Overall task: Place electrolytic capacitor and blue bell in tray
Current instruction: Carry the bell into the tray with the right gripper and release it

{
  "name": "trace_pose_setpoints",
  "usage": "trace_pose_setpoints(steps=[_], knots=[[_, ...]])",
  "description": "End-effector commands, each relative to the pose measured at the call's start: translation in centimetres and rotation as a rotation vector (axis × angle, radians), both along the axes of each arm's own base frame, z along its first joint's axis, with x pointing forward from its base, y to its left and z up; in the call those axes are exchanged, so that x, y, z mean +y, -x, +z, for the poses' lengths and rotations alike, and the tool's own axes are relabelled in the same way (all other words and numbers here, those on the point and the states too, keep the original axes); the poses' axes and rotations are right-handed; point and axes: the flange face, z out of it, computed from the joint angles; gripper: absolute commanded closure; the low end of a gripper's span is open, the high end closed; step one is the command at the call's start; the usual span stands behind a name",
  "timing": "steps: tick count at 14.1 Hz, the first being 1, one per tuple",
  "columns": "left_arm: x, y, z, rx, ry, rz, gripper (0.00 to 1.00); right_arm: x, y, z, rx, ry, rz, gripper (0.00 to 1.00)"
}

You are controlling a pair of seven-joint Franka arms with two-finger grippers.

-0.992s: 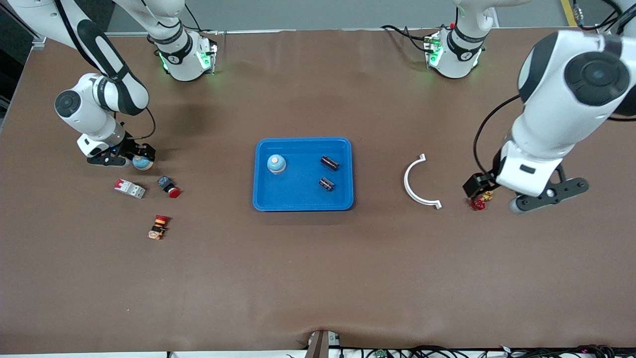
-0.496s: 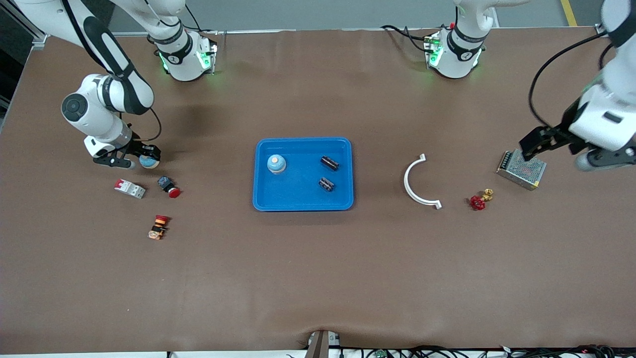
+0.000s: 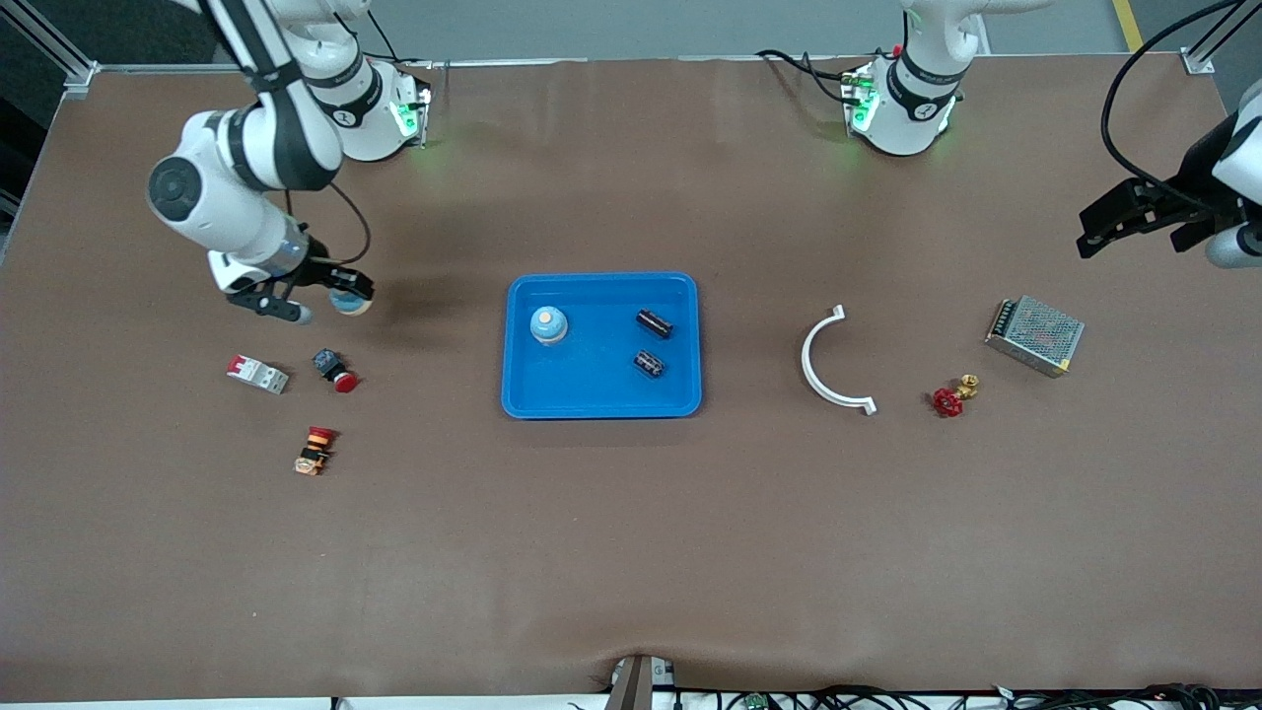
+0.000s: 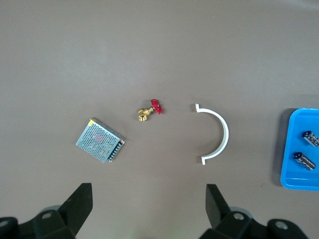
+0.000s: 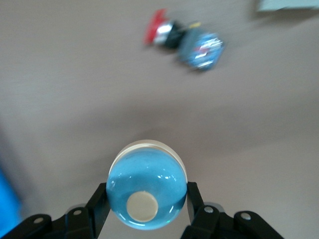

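Brown table; right gripper clamping blue bell, left gripper spread, cropped.

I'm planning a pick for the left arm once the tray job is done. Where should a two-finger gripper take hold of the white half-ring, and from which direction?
Probably from straight above, pinching the middle of the arc of the white half-ring across its thin wall. It lies flat on the table, its open side facing the left arm's end; the band looks narrow enough for the jaws, and mid-arc is its balance point.
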Motion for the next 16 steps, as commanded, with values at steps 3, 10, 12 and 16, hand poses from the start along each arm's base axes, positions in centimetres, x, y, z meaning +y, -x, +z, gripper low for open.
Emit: trace_pose_setpoints(steps=[3,10,12,16], knots=[[0.4,2.8,0.9,-0.006,0.012,-0.014,0.0,10.9,-0.2,2.4,-0.047,-0.016,-0.091,1.0],[1.3,3.0,1.4,-0.014,0.014,-0.014,0.0,22.0,-3.2,-2.6,-0.051,-0.024,-0.154,1.0],[1.3,3.0,1.5,-0.015,0.012,-0.015,0.0,24.4,-3.9,-4.0,-0.053,-0.001,-0.156,1.0],[1.6,3.1,1.6,-0.017,0.005,-0.015,0.0,26.3,-5.8,-6.0,-0.079,0.049,-0.172,1.0]])
